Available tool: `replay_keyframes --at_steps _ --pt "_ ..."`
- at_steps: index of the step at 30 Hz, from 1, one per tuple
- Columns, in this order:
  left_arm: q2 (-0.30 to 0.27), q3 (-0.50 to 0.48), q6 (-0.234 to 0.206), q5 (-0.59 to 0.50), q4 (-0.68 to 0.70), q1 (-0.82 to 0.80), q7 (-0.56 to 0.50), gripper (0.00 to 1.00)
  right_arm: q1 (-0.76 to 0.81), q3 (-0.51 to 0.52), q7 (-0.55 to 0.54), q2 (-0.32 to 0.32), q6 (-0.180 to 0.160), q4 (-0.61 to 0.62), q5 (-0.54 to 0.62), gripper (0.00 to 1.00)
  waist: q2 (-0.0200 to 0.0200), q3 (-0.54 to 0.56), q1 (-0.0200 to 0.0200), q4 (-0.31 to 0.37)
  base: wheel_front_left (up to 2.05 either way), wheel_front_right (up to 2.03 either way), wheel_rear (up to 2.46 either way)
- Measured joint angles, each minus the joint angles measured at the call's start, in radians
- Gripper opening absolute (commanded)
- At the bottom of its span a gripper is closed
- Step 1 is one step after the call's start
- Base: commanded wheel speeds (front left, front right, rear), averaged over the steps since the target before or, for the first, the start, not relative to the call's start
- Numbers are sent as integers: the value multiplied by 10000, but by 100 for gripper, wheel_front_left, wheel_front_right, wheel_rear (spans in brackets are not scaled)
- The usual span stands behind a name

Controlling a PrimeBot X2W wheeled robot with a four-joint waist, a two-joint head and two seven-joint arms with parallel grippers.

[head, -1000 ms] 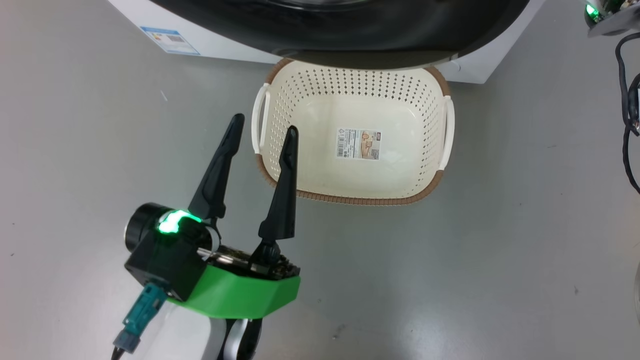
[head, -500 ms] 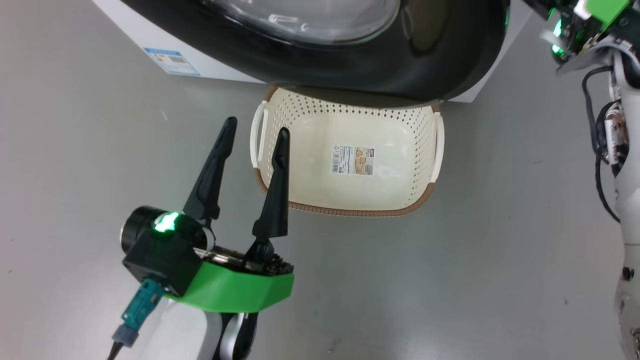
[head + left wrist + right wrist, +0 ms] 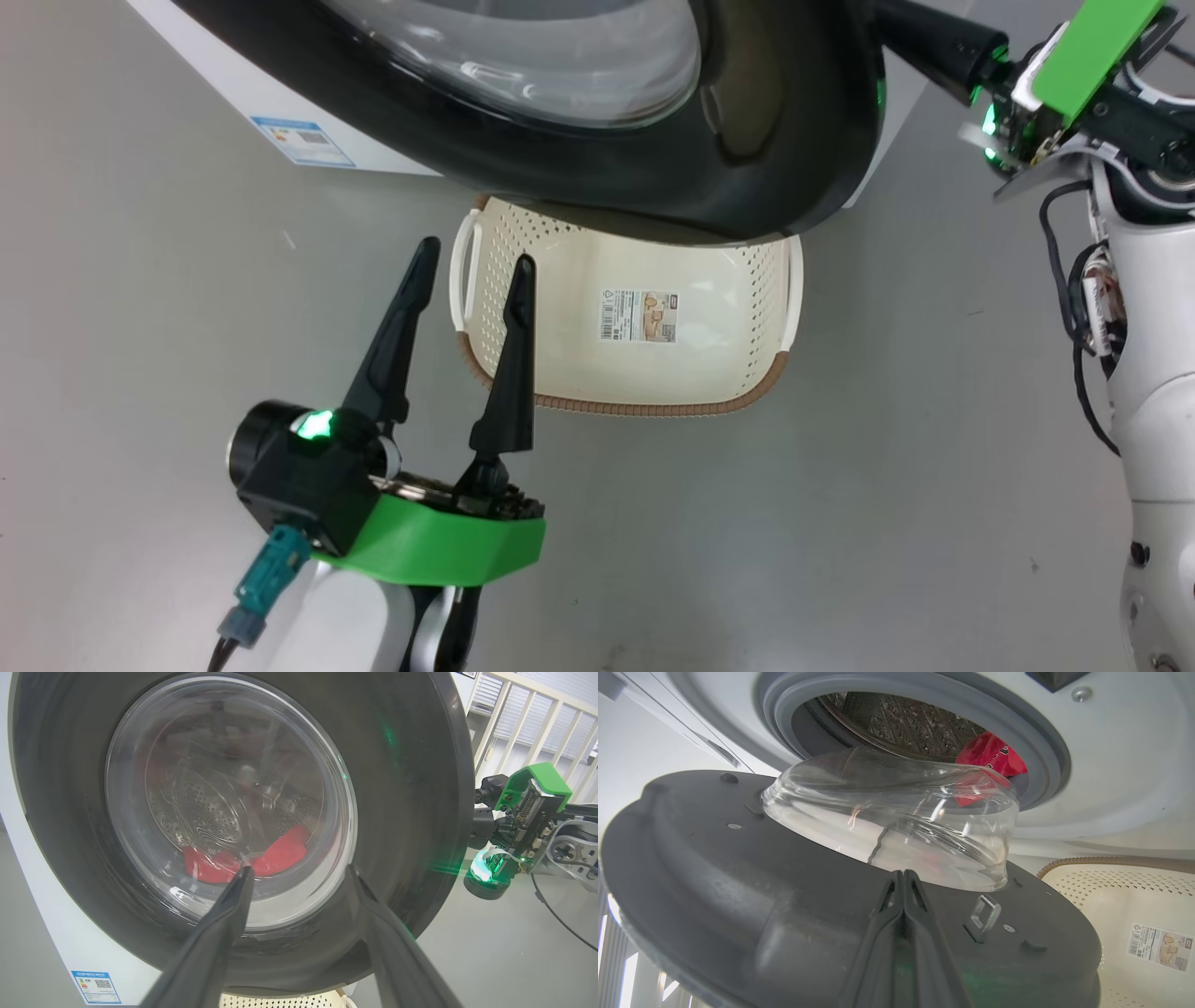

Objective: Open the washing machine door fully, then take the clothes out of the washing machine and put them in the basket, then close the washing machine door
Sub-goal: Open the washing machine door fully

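Washing machine door (image 3: 766, 140) part-open, standing out over basket (image 3: 653, 403) set on floor below opening, prob. for a straight drop of clothes (image 3: 990, 753). Clothes red, low in drum of washing machine (image 3: 1087, 765). Right gripper (image 3: 903, 877) pressed together, empty, tips at door's inner face, prob. to push it wider. Left gripper (image 3: 475, 254) spread, empty, near basket's left handle. Basket's far half hidden under door; clothes qty unclear thru glass; tip contact uncertain.
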State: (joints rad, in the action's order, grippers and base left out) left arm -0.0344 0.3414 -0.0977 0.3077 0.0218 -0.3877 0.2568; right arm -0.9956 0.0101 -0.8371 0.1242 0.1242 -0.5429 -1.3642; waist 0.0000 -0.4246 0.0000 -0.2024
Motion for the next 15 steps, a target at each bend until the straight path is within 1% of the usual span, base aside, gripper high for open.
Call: replay_keyframes --at_steps 15 --pt "-4 10 -15 4 -313 235 0 100 840 -215 -213 -134 0 222 -90 0 0 549 0 91 0 0 0"
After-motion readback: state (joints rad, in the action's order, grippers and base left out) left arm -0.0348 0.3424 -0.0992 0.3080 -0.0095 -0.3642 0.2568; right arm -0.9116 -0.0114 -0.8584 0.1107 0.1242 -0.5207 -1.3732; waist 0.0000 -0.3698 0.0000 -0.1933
